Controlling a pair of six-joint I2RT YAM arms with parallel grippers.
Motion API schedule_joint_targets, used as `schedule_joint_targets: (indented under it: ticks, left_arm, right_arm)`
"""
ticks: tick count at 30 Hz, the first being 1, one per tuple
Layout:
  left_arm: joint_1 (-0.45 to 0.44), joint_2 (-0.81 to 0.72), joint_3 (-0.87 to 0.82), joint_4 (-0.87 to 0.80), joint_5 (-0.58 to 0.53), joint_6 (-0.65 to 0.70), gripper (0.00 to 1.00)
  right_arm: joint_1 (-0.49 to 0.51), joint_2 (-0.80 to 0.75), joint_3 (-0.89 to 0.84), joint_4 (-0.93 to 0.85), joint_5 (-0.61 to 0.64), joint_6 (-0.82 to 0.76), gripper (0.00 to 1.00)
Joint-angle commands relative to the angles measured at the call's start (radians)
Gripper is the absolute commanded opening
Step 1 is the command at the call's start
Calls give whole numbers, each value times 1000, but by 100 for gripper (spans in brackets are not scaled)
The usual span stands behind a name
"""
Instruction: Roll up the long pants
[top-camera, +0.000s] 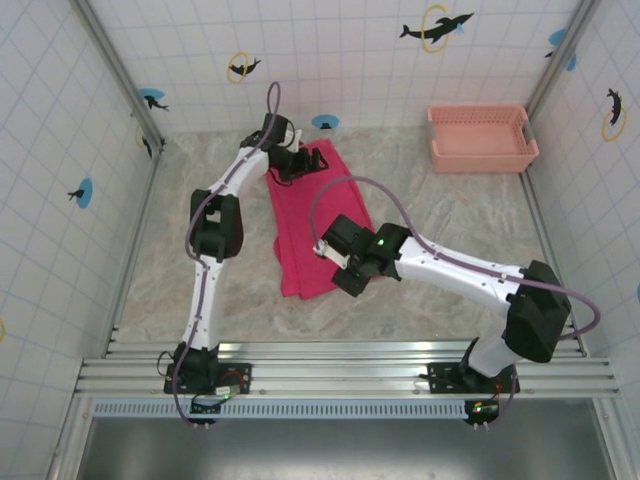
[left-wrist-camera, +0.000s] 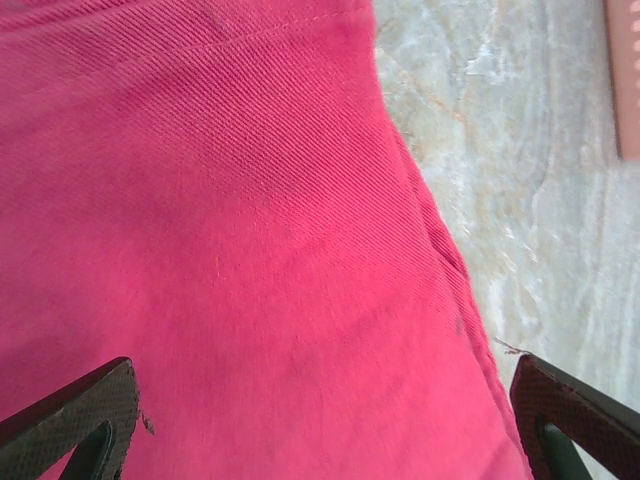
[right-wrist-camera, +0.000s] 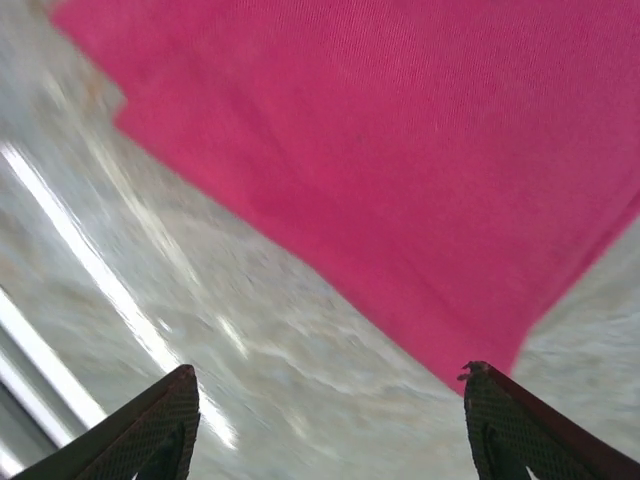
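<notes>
The long pants (top-camera: 305, 230) lie flat and folded lengthwise as a magenta-red strip down the middle of the table. My left gripper (top-camera: 297, 168) hovers over their far end. In the left wrist view it (left-wrist-camera: 330, 430) stands open wide, with the pants cloth (left-wrist-camera: 250, 220) spread below and its right fingertip (left-wrist-camera: 570, 420) past the cloth's edge. My right gripper (top-camera: 342, 278) is at the near right corner of the pants. Seen from the right wrist, it (right-wrist-camera: 335, 430) is open over bare table, the pants' corner (right-wrist-camera: 400, 130) just ahead of its right fingertip (right-wrist-camera: 530, 420).
A salmon-pink slotted basket (top-camera: 480, 138) stands at the back right, and its edge (left-wrist-camera: 625, 80) shows in the left wrist view. The marbled table (top-camera: 440, 220) is walled by tiled panels. A metal rail (top-camera: 340, 365) runs along the near edge.
</notes>
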Motion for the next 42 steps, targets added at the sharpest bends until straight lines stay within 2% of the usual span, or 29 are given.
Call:
schedule_joint_targets:
  ticks: [1,6,14,19,23,30,35,42]
  left_arm:
    - [56,-198,-22,-62,1,61,98]
    - [122,-406,-183,-87,-46,107,98]
    - [173,-716,-688,-18,-124,181,97]
    - [173,-816,-910,-8,-143,219,98]
    - [173,-888,-1020,-31,-212,258,97]
    - [173,-1056,-1135,-80,-399,324,98]
    - [173,-1151,-1200,-116,-455,366,98]
    - [173,-1280,-1291,-169,-490,387,97]
  right_arm:
    - [27,4,-96,4,183,-281,72]
    - [29,79,-145,117,172,-337,70]
    - [31,197,-135,220,114,-376,68]
    - [30,277,-116,288,72,-414,57]
    - [31,313,-95,338,24,-429,47]
    - [58,368,4,296,-93,-371,27]
    - [86,393,76,284,-172,-284,15]
    - [96,455,227,240,-277,-215,7]
